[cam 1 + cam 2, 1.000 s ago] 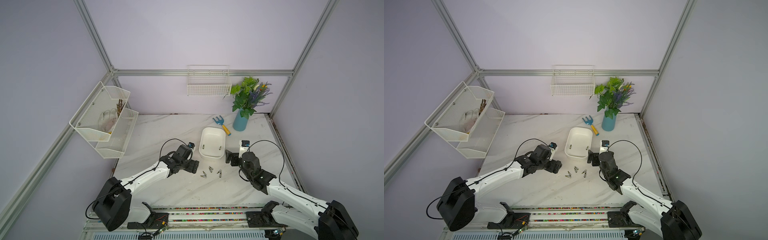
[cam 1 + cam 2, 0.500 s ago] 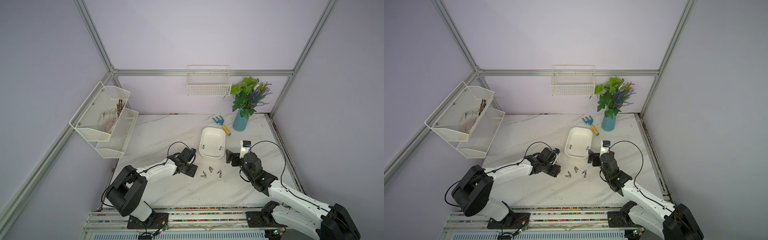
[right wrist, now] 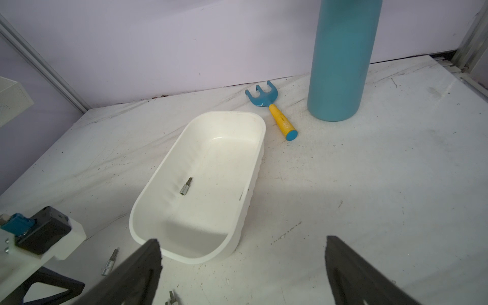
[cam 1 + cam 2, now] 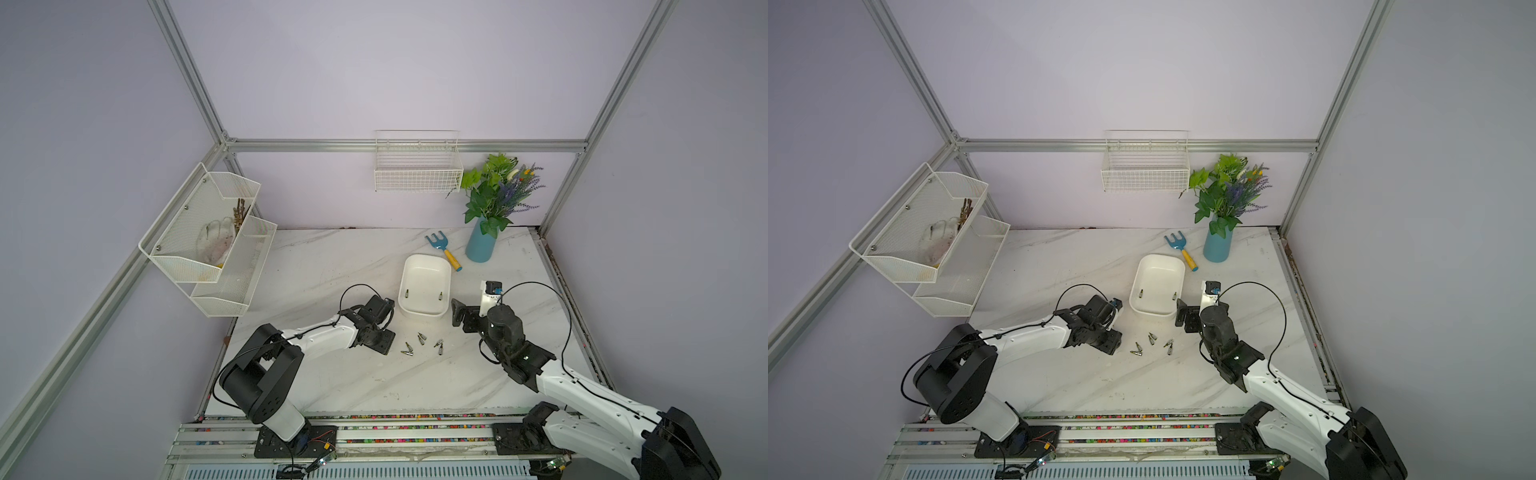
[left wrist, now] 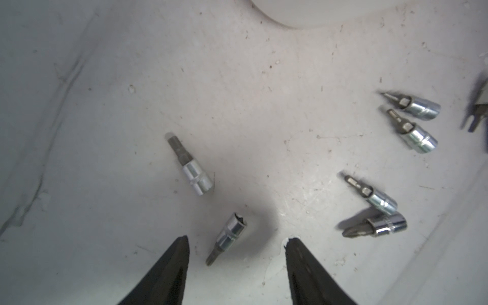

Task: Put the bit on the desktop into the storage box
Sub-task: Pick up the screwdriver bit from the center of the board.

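Left wrist: L gripper (image 5: 237, 239) straddles bit (image 5: 227, 235), gaps both sides.

Lilac walls (image 4: 374, 62) framed by aluminium rails (image 4: 311, 145).

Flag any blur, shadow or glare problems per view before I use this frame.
Left wrist: bits sharp with chrome glints; soft dark shadow at the left gripper, beside the nearest bit. Right wrist: storage box crisp, right gripper fingers dark and out of focus. Both top views: even light, frame posts splay from the wide lens, bits tiny.
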